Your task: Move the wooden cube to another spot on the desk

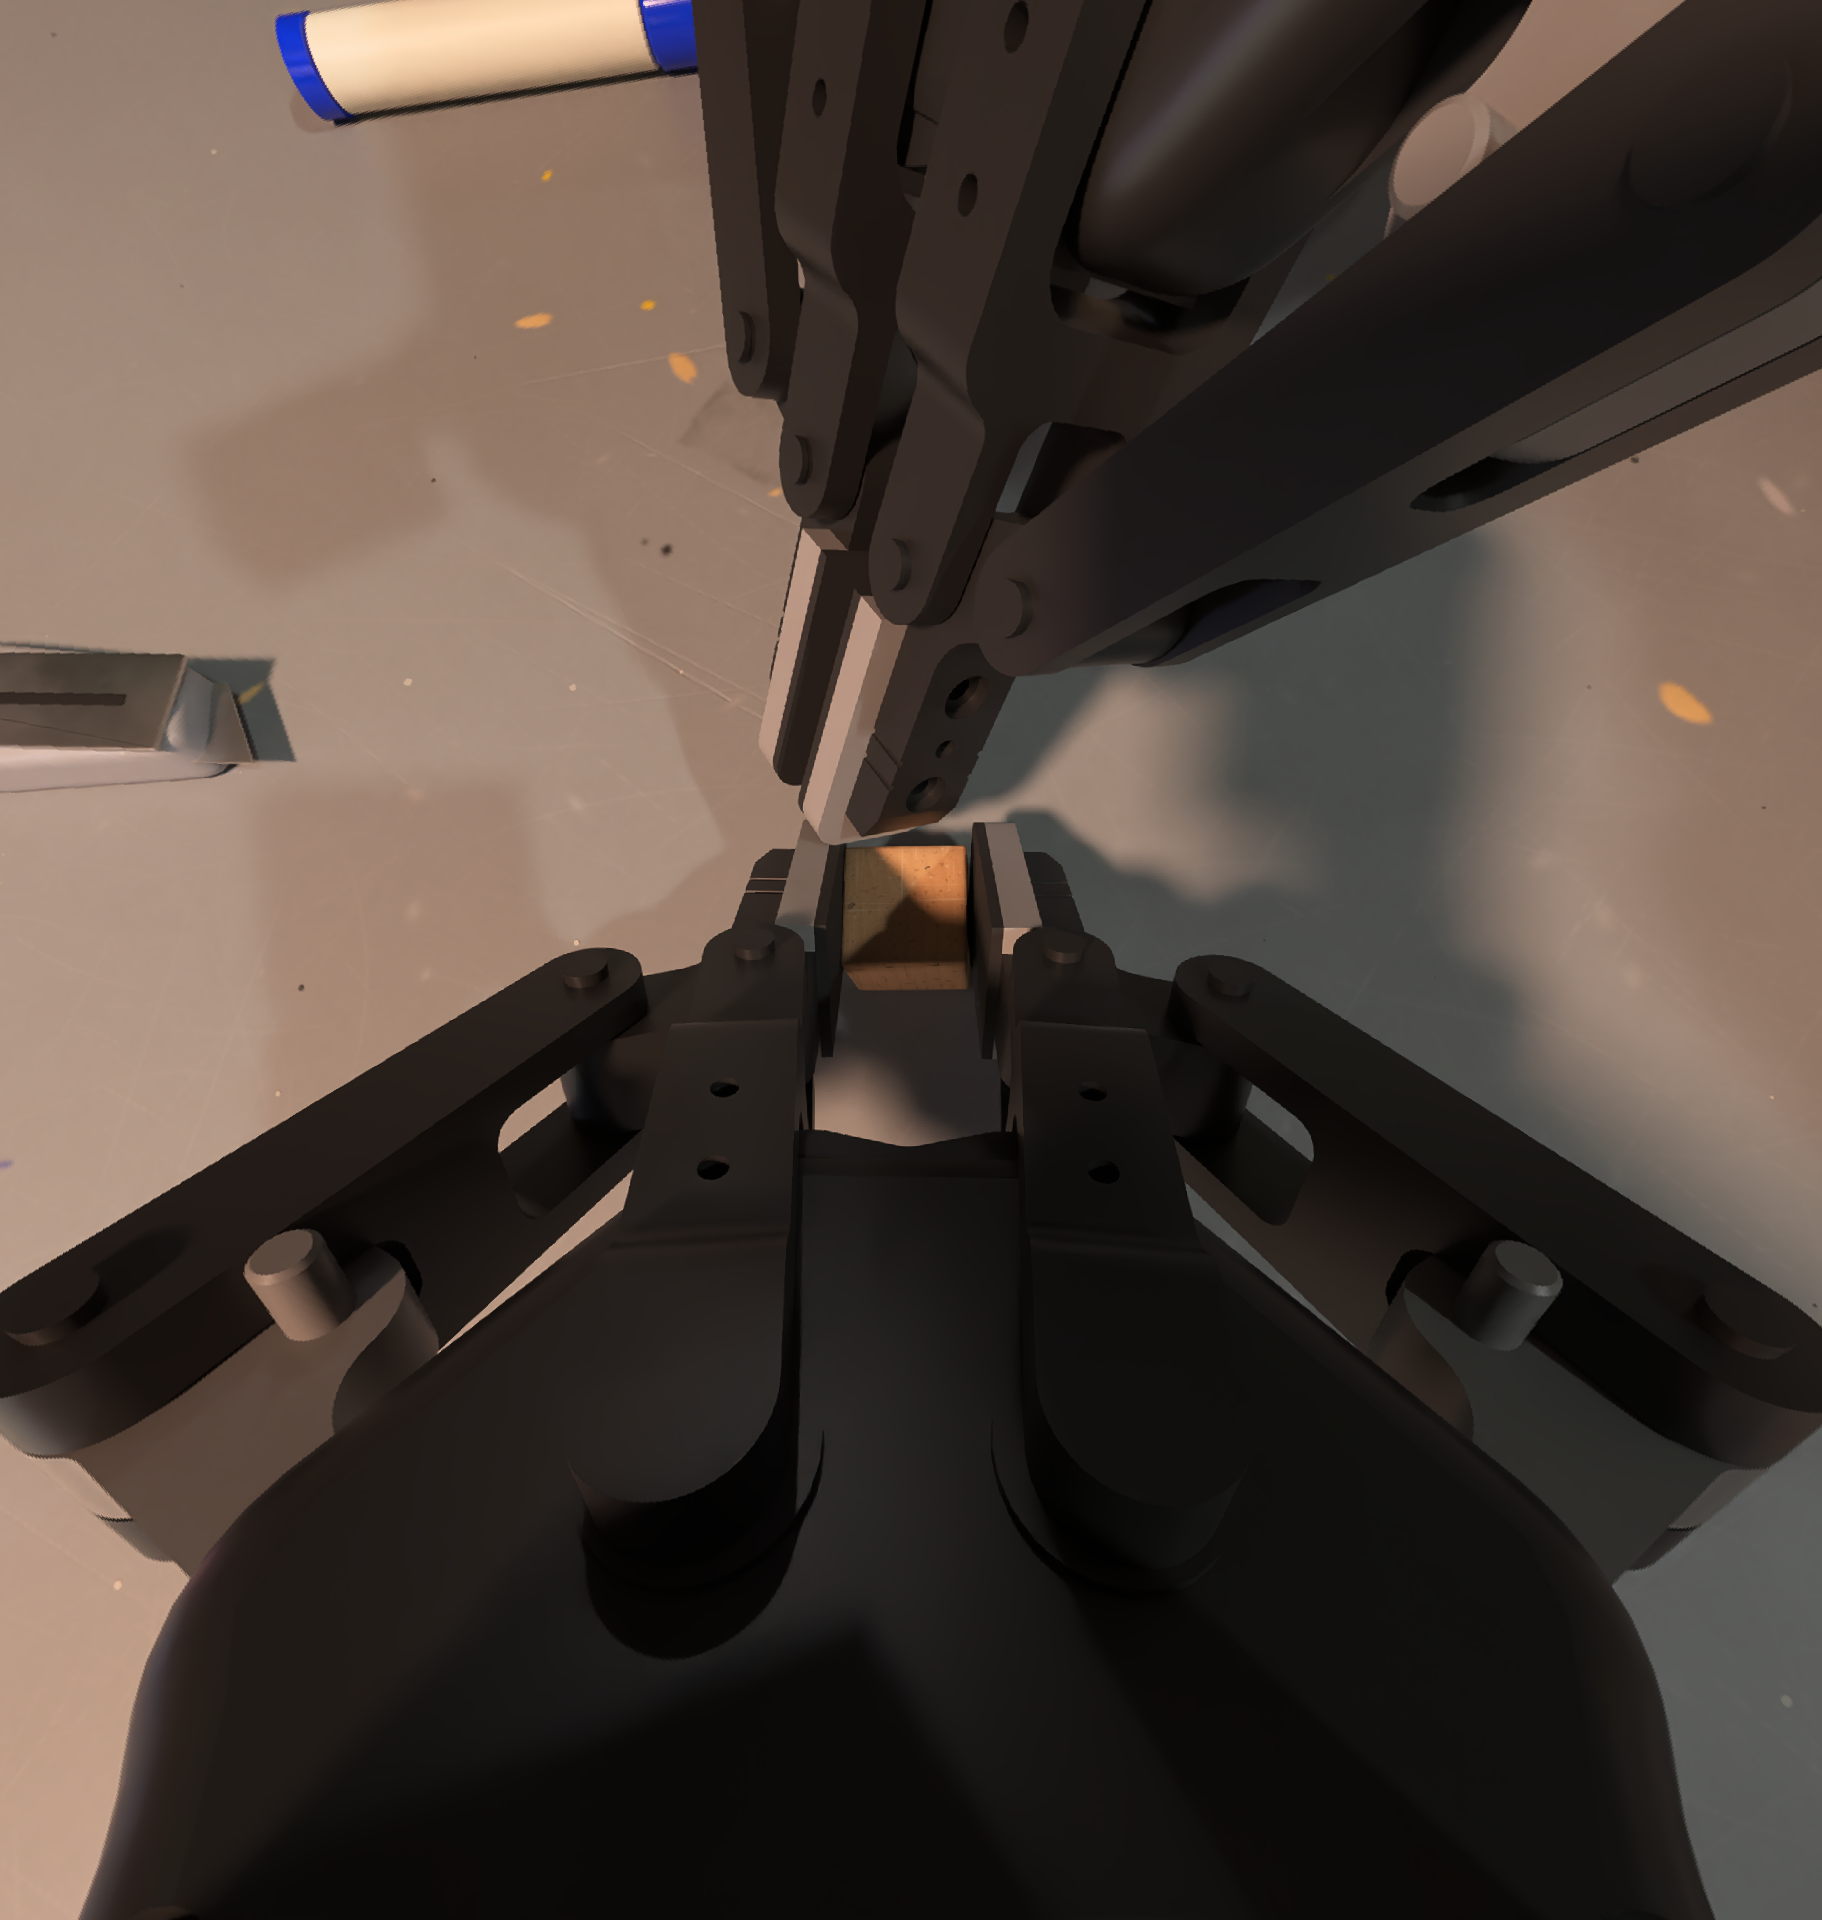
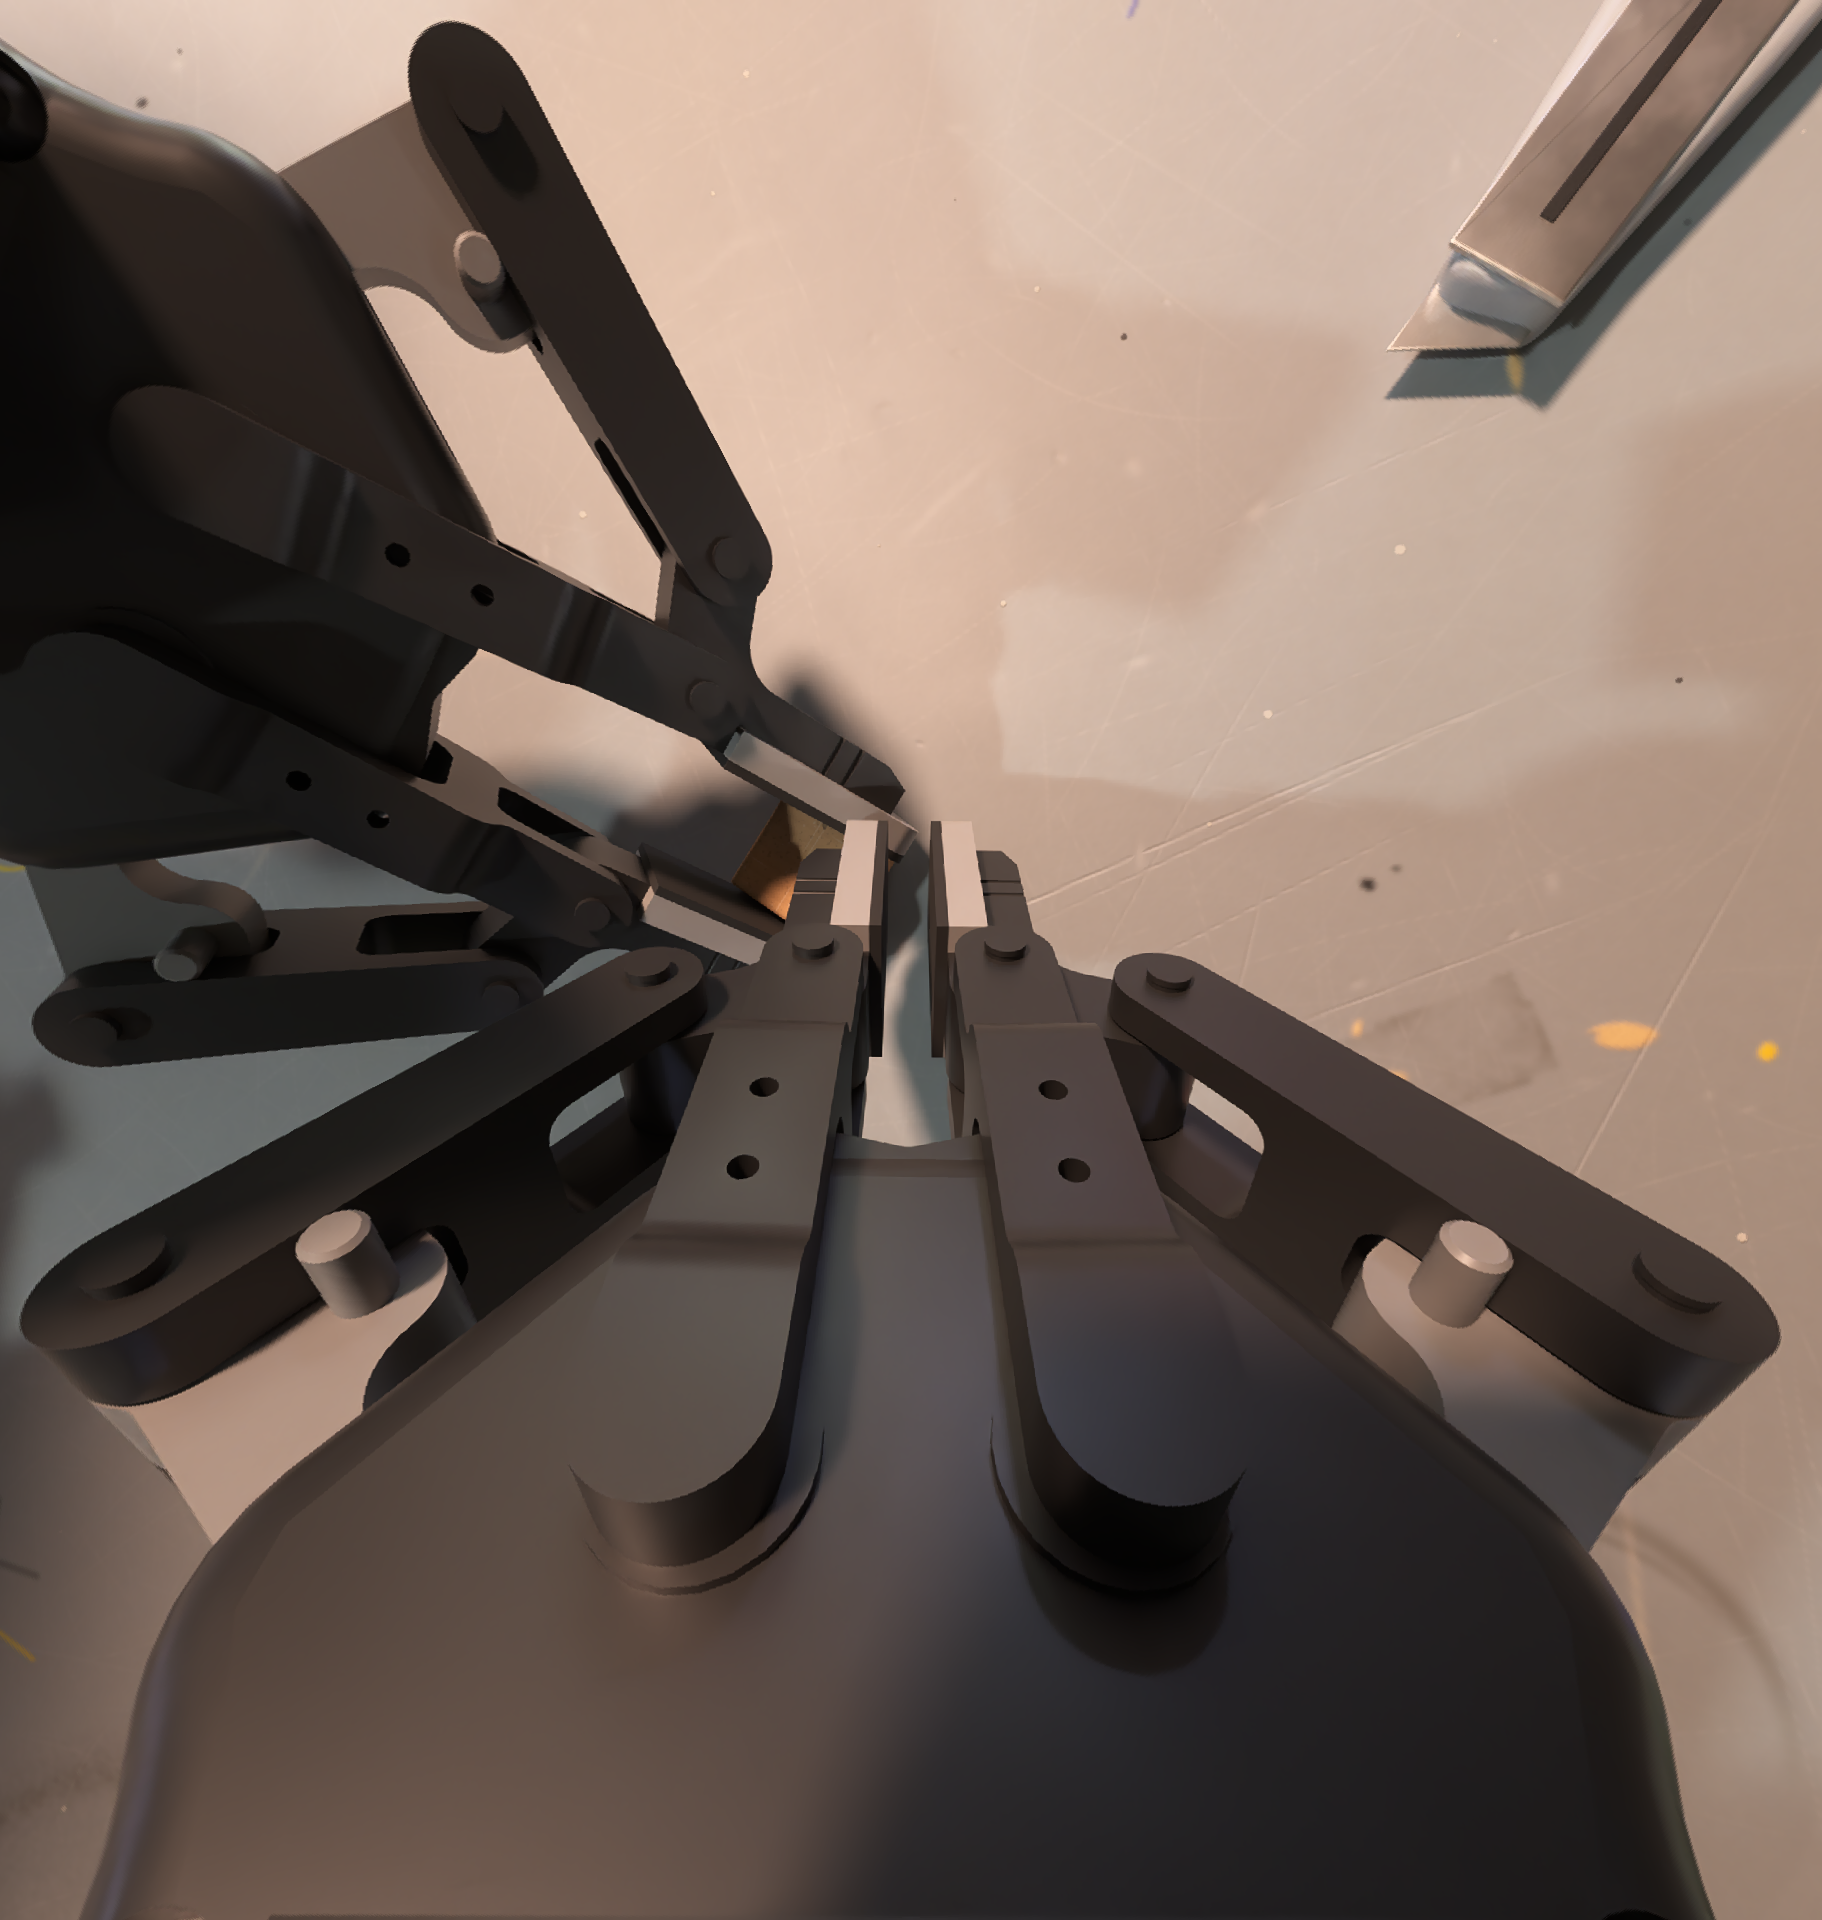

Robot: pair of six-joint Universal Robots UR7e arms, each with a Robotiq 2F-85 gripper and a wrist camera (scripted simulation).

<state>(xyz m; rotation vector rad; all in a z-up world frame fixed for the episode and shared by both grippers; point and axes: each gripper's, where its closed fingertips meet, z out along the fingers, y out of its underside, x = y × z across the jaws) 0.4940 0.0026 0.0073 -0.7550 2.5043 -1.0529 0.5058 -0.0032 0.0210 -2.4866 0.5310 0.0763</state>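
Bracketing the small, light-looking rigid wooden cube (image 1: 905,914) across its flat sides, the left gripper (image 1: 902,904) seems to clamp it, while the right gripper (image 2: 905,883) hangs nearly closed on nothing beside it.

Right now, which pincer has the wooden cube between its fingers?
The left pincer: its pads flank the wooden cube. The right pincer is nearly closed, with nothing between its fingers.
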